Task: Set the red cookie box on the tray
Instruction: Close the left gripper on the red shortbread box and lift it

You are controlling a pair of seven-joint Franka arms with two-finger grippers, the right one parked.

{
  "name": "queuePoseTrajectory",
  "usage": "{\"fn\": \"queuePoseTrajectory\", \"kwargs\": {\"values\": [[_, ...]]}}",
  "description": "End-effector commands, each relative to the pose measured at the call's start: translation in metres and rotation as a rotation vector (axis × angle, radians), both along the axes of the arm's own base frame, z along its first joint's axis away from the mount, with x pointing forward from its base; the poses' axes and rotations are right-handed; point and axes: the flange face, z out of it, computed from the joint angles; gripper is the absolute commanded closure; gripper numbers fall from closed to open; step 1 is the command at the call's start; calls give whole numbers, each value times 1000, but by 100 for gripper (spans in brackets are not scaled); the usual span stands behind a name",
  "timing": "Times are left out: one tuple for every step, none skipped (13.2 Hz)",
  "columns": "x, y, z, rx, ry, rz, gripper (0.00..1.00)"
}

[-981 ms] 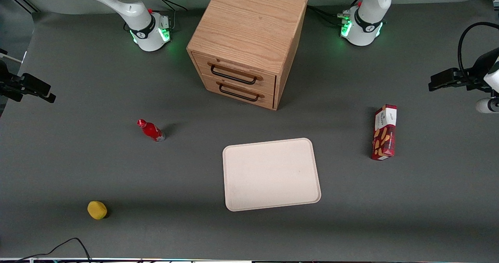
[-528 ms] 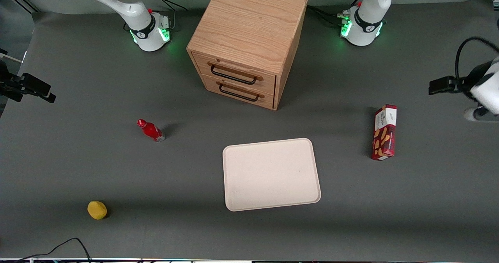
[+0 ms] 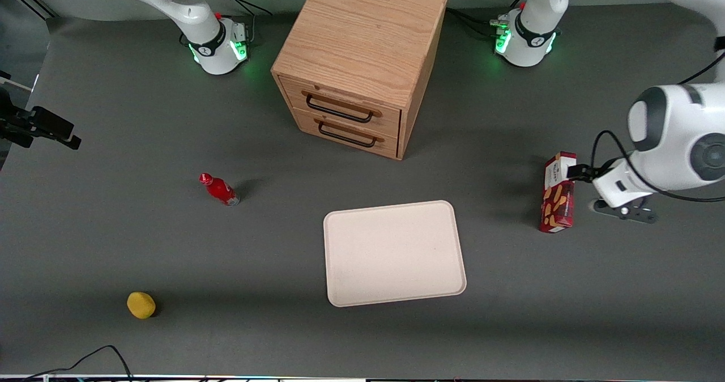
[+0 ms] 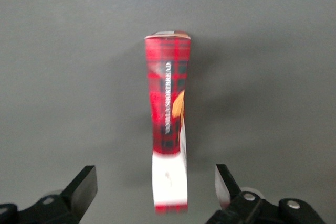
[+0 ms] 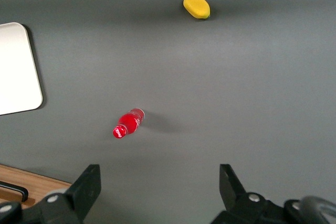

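Observation:
The red cookie box [image 3: 558, 192] stands on a long narrow side on the grey table, toward the working arm's end, well apart from the tray. Its plaid edge and white label end [image 4: 169, 182] show in the left wrist view. My left gripper [image 3: 621, 209] hovers just beside and above the box; its jaws are open, with the fingers [image 4: 84, 184] wide to either side of the white end and not touching it. The cream-white tray [image 3: 395, 253] lies flat near the table's middle, nothing on it; two rounded corners of the tray [image 5: 16, 69] show in the right wrist view.
A wooden two-drawer cabinet [image 3: 362, 59] stands farther from the front camera than the tray. A small red bottle [image 3: 220, 189] and a yellow rounded object [image 3: 141, 305] lie toward the parked arm's end. A black cable [image 3: 96, 355] curls at the near edge.
My left arm has swung in from the table's edge and come down beside the red cookie box. The box, the tray and the other objects have not moved.

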Motion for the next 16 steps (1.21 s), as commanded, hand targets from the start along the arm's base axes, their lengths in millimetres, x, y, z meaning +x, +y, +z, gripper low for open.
{"fn": "queuePoseTrajectory", "kwargs": {"values": [[-22, -4, -50, -22, -79, -17, 0], [-21, -5, -68, -25, -104, -18, 18], [-20, -4, -79, -29, -109, -8, 74], [-18, -4, -80, -30, -109, -12, 100], [-17, -4, -81, -30, -107, -15, 100], [-17, -4, -81, -31, -107, -12, 100], [-16, -4, -79, -30, -110, -12, 100], [-12, -3, -73, -30, -110, -13, 100], [-7, -3, -62, -30, -104, -12, 100], [0, -3, -47, -29, -81, -13, 100], [12, -2, -25, -27, -49, -11, 100], [23, -2, 2, -27, -14, -10, 100], [33, -1, 38, -27, 18, -6, 100], [41, -1, 78, -25, 52, 3, 100], [47, -3, 126, -26, 75, 23, 100], [51, -7, 169, -38, 83, 67, 100]]}}
